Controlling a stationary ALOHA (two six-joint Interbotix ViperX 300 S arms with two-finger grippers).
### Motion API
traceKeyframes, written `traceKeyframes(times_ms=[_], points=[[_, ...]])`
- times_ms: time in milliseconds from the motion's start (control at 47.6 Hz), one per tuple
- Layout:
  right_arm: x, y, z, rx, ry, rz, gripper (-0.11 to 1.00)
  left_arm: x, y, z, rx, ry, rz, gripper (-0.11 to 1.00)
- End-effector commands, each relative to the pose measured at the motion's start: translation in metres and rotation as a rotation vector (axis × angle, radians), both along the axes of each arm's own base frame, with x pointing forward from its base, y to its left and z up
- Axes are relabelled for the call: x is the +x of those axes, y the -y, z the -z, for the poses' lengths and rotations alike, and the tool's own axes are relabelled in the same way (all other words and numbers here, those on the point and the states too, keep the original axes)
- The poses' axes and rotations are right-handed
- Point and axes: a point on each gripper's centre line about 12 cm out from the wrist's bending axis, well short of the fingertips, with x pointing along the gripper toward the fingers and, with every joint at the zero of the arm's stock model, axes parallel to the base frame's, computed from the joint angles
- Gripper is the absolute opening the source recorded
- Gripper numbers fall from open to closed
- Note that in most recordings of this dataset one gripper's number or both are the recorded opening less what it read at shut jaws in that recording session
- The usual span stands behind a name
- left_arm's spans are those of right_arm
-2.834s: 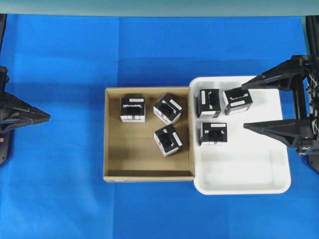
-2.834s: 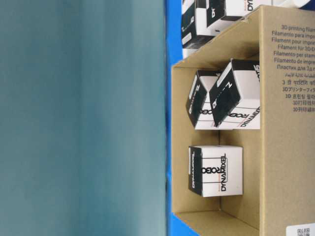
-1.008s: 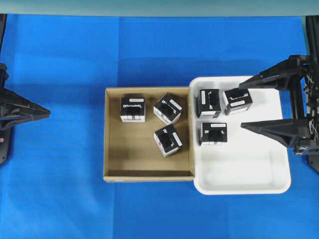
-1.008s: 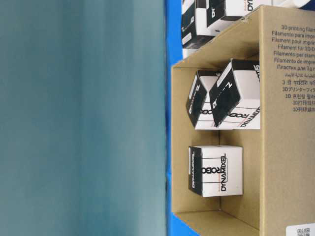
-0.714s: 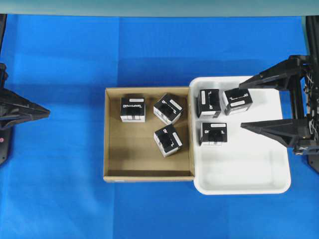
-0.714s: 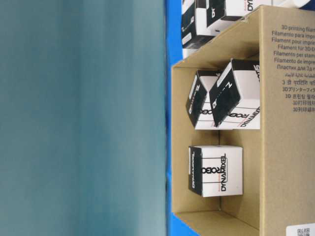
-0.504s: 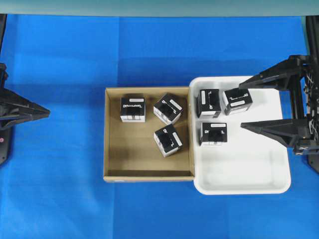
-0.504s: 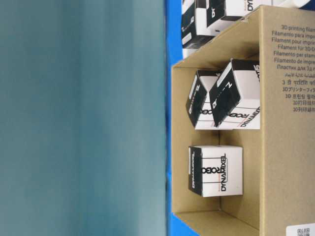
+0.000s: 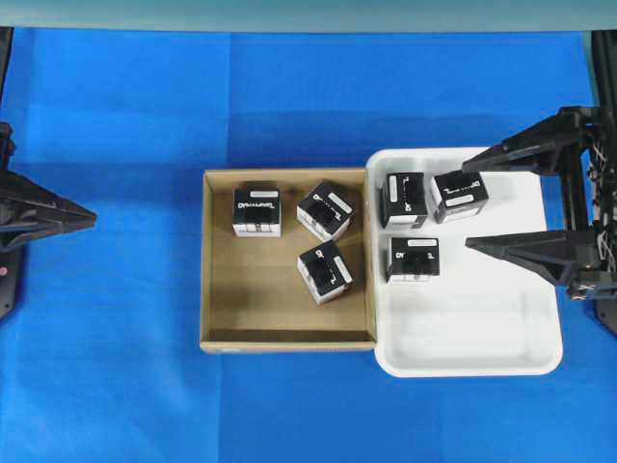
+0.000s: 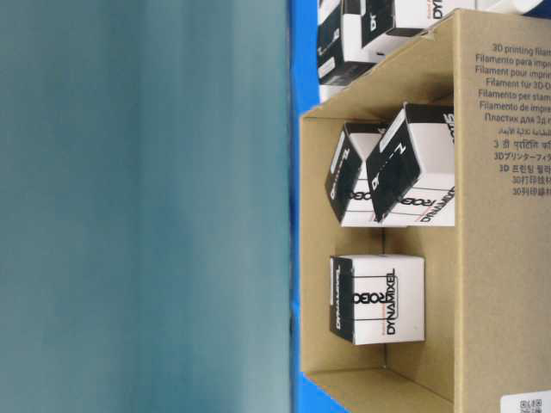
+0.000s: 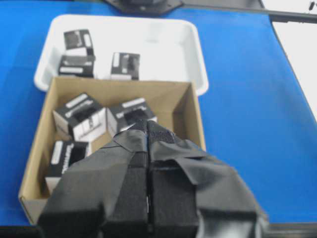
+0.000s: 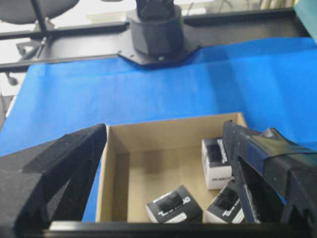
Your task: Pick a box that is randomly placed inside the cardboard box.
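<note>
The brown cardboard box point(image 9: 222, 309) sits mid-table and holds three black cartons point(image 9: 257, 210), point(image 9: 325, 209), point(image 9: 325, 272). My right gripper point(image 9: 468, 206) is open and empty above the white tray, right of the cardboard box. In the right wrist view its fingers point(image 12: 74, 158) frame the cardboard box point(image 12: 143, 171) and the cartons point(image 12: 173, 203). My left gripper point(image 9: 93, 220) is shut and empty, far left of the box. In the left wrist view its tips point(image 11: 147, 124) stand before the box point(image 11: 190, 116) and a carton point(image 11: 79, 116).
A white rounded tray point(image 9: 482, 328) touches the cardboard box's right wall and holds three more black cartons point(image 9: 404, 200), point(image 9: 460, 195), point(image 9: 414, 258). Blue cloth point(image 9: 116, 367) covers the table. The table-level view shows the box wall point(image 10: 499, 275) and cartons point(image 10: 379, 297).
</note>
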Motion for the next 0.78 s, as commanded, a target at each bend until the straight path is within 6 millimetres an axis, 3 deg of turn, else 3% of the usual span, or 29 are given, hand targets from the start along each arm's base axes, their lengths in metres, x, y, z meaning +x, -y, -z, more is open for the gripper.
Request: traceKeyframes(times_ms=[0,756], points=[[0.0006,-0.0004,-0.0020,0.002,0.003,-0.001,0.95,0.0009,0.0002,-0.0105,0.001,0.029,0.001,-0.07],[-0.0004,-0.0005,0.0003,0.003,-0.020,-0.002,0.95,0.0021,0.0014,-0.0090,-0.008,0.023,0.006,-0.07]])
